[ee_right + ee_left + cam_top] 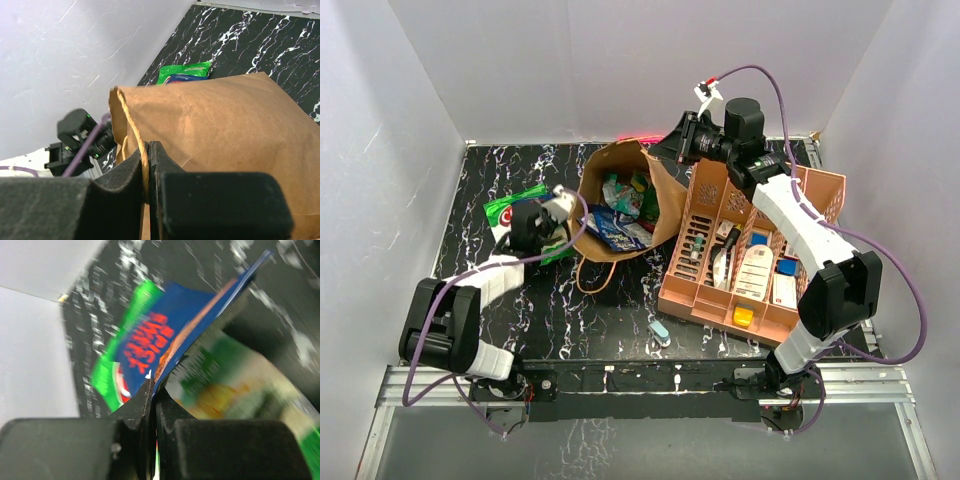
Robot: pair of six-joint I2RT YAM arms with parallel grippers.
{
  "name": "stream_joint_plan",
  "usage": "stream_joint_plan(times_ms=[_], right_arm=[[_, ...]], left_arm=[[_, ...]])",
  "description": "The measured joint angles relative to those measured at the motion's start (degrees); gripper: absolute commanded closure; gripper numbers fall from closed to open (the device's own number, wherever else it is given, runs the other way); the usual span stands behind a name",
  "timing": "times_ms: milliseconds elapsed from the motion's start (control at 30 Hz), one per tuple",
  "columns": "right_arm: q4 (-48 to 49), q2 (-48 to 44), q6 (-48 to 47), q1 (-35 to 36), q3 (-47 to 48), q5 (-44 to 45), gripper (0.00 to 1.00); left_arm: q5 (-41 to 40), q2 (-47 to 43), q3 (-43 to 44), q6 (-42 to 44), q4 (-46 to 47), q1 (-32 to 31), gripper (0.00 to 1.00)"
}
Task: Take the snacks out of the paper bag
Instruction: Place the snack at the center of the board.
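Brown paper bag: creased, standing at the back-middle of the surface, mouth open upward.
Snacks: blue and green foil packets inside the mouth.
Left claw: pressed together on the edge of a blue-green packet, outside the bag on its left.
Right claw: pinching the bag's far rim at the twisted handle.
Obstacles: orange tray just beside the bag's right; pale-blue capsule near the front.
Room: bare black surface front-left; white walls on three sides.
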Motion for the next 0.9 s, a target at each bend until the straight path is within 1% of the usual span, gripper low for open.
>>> stream_joint_plan(times_ms=[100, 200, 367, 567, 600, 633, 700, 767, 833, 900], right_arm=[[0.0, -0.02, 0.04, -0.13, 0.0, -0.37, 0.93], [0.02, -0.02, 0.26, -0.17, 0.0, -1.01, 0.93], [0.57, -0.09, 0.87, -0.17, -0.48, -1.86, 0.93], [0.92, -0.2, 1.53, -0.17, -1.14, -2.03, 0.93], [0.92, -0.2, 1.55, -0.17, -1.14, -2.12, 0.93], [0.92, -0.2, 1.55, -0.17, -1.14, -2.25, 0.93], [0.92, -0.2, 1.55, -0.17, -1.14, -2.29, 0.93], [0.92, -0.26, 1.55, -0.17, -1.16, -2.29, 0.93], [1.2, -0.44, 1.6, -0.17, -1.57, -2.36, 0.93], [1.31, -0.48, 1.75, -0.17, -1.73, -2.54, 0.93]], left_arm=[[3.65, -1.03, -8.72, 0.9, 3.23, 0.07, 1.0], [4.66, -2.97, -13.29, 0.44, 4.09, 0.07, 1.0], [2.84, -5.2, -15.61, -0.63, 6.64, 0.07, 1.0], [1.38, -3.85, -16.92, -2.47, 10.19, 0.07, 1.0], [1.36, -3.78, -17.22, -3.08, 10.6, 0.07, 0.96], [1.31, -3.8, -17.79, -3.76, 11.34, 0.07, 0.88], [1.11, -4.42, -19.37, -4.72, 12.96, 0.07, 0.76], [0.63, -5.95, -20.81, -5.62, 13.27, 0.07, 0.61], [0.2, -8.11, -21.24, -6.58, 12.98, 0.07, 0.48], [-0.2, -11.43, -21.38, -8.11, 12.68, 0.07, 0.42]])
